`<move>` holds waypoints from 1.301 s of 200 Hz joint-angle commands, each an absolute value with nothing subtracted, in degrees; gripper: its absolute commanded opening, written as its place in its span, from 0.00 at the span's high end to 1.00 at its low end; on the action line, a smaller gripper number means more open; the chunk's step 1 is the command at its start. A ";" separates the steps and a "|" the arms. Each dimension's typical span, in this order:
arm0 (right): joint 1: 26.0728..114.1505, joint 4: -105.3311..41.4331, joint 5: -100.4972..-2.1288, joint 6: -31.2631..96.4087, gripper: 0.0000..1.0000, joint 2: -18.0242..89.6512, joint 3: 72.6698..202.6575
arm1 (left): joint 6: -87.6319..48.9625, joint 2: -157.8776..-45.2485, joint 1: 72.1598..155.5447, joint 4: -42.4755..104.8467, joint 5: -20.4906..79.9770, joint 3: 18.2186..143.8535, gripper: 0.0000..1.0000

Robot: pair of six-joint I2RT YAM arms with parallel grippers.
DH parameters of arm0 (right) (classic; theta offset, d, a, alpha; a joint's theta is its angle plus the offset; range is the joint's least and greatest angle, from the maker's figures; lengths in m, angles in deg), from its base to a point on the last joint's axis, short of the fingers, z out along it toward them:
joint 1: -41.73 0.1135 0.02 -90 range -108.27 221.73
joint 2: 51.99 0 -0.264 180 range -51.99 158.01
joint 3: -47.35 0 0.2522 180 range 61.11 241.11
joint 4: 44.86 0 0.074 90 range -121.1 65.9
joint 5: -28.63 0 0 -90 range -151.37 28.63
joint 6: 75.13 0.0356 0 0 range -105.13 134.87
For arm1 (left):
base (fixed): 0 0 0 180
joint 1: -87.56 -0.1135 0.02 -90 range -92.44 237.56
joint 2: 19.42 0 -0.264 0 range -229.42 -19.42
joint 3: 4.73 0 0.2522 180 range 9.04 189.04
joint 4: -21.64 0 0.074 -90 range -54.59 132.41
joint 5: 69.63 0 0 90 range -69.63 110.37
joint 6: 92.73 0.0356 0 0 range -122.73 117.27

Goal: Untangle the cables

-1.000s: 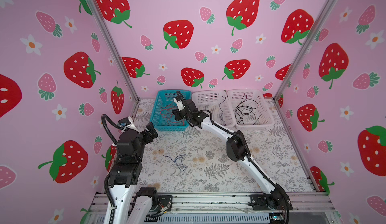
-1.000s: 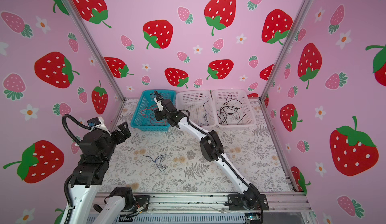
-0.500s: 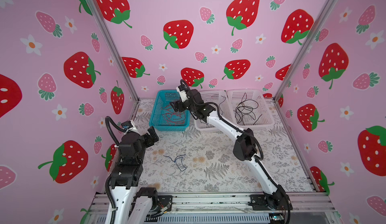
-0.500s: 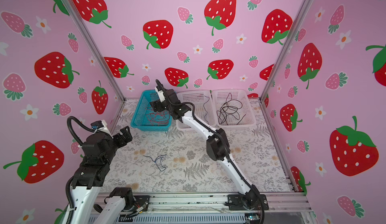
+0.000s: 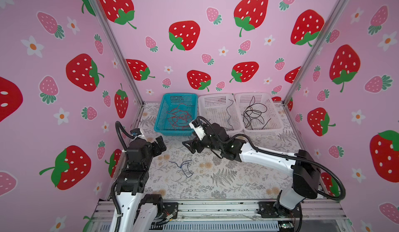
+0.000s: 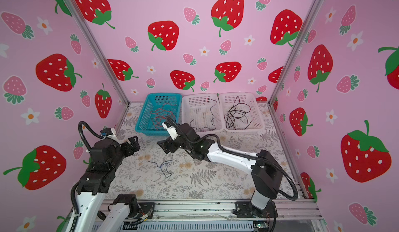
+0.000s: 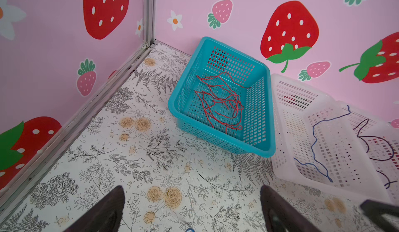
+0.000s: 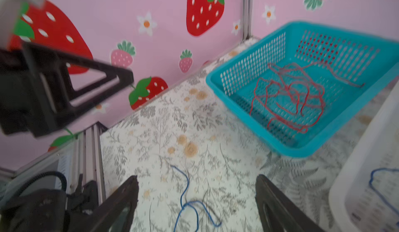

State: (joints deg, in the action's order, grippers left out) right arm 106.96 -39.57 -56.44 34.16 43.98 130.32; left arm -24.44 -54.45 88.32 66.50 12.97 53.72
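Right wrist view had the only cable out on the counter [image 8: 194, 133], a blue cable [image 8: 190, 200] kinked into a small loop. It lay near my right end effector [image 8: 196, 179] without touching it, and that end effector's fingers were spread with nothing between them. My left end effector [image 5: 160, 143] hung off to its own side, likewise spread and empty.

Red cables [image 5: 180, 118] lay in the teal basket [image 5: 159, 120], a blue strand [image 5: 228, 112] in the middle white basket [image 5: 216, 96], and black cables [image 5: 252, 114] in the far white basket [image 5: 277, 120].

To make this pick well, I judged I should come straight down over a single run of the blue cable, not over the crossing. I should set my fingertips against the counter before closing, then lift slowly so the loop could fall open.
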 commanded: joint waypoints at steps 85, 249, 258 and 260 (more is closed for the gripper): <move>114.86 -42.26 -59.91 43.25 0.32 57.67 125.95 | -24.83 -55.32 88.47 67.12 14.37 53.68 0.01; 86.45 -25.67 -62.12 31.32 1.00 42.71 139.42 | -16.20 -78.85 86.57 22.25 10.29 36.89 0.01; 84.51 -23.77 -61.90 30.79 0.97 46.18 143.43 | -14.58 -81.77 86.51 19.48 10.81 36.79 0.01; 84.24 -23.71 -61.83 30.52 0.96 46.89 144.25 | -14.17 -82.40 86.53 18.66 11.04 36.67 0.01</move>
State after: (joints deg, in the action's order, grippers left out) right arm 88.43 -30.85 -63.56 33.70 38.75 138.12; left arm -18.65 -76.85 87.18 31.39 11.79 38.20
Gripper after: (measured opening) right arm 0.056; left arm 0.989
